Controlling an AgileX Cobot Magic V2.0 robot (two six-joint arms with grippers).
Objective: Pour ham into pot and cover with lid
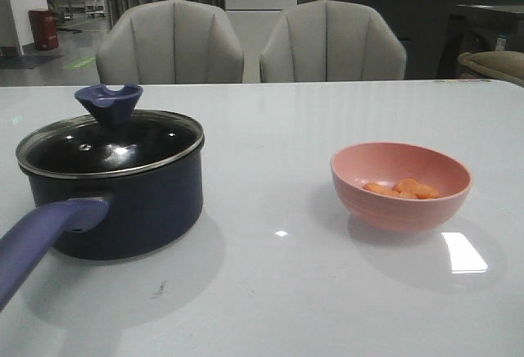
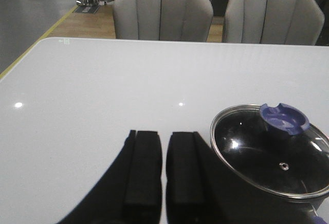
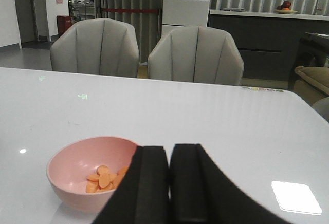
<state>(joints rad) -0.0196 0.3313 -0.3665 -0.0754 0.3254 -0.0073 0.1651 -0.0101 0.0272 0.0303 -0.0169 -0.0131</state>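
Both tools (image 2: 164,175) (image 3: 169,183) only in wrist views

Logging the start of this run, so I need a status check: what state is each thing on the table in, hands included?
pot: upright on the table, covered.
lid: seated on the pot, knob up.
pink bowl: upright, holding the ham.
ham: in the bowl, not yet poured.
left hand: shut, holding nothing, beside the pot.
right hand: shut, holding nothing, near the bowl.
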